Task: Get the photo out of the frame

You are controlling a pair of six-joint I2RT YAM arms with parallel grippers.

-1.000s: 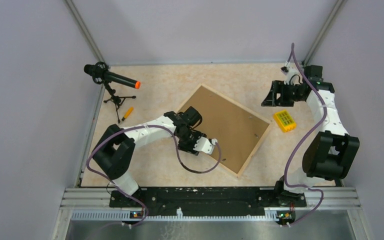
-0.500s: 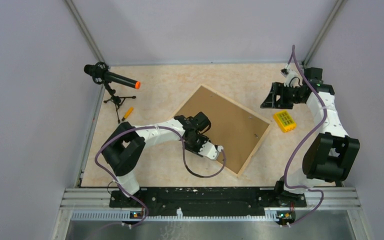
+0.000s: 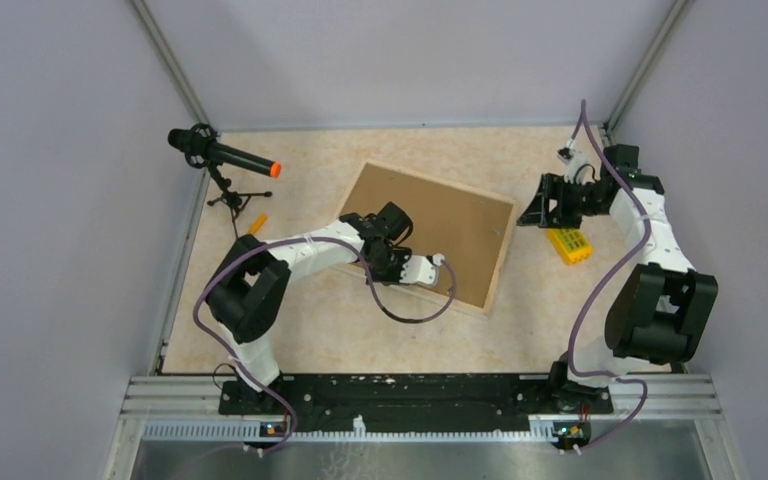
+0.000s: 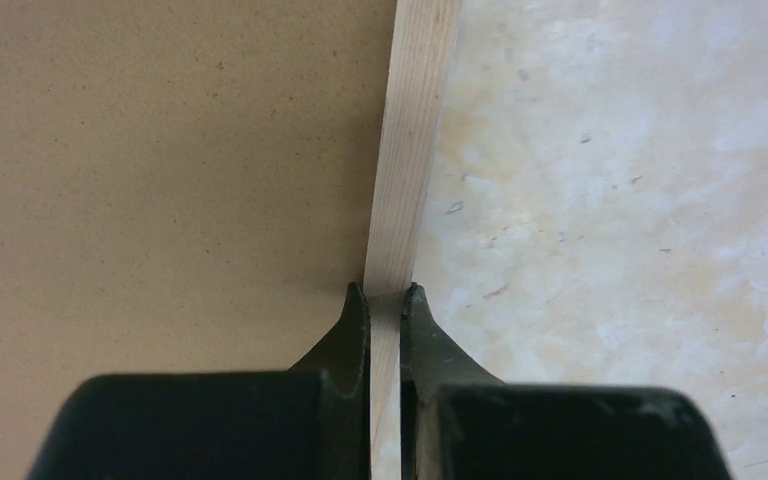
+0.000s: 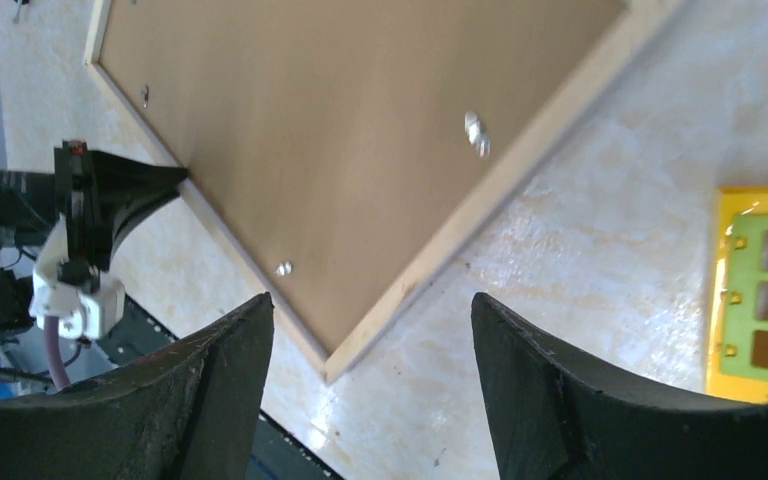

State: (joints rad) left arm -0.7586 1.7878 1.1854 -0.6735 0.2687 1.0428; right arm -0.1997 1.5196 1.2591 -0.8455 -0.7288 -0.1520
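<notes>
The pale marbled tabletop (image 3: pixel 360 330) carries the frame (image 3: pixel 440 215), which lies flat with its brown reverse side up (the photo does not show). The left jaws are almost closed, pinching the pale wood edge (image 4: pixel 410 150) of the frame between their black tips. In the left wrist view the brown board spreads to the left of these jaws and bare tabletop lies to the right. The right jaws stand wide apart and hold nothing. They hang above the tabletop just off the frame's far right side, and a corner of the frame shows in the gap between them. A telescope on a small tripod (image 3: pixel 222 155) stands well apart from both, beyond the left jaws. The yellow block (image 3: pixel 569 243) lies just beside the right jaws, on the tabletop.
</notes>
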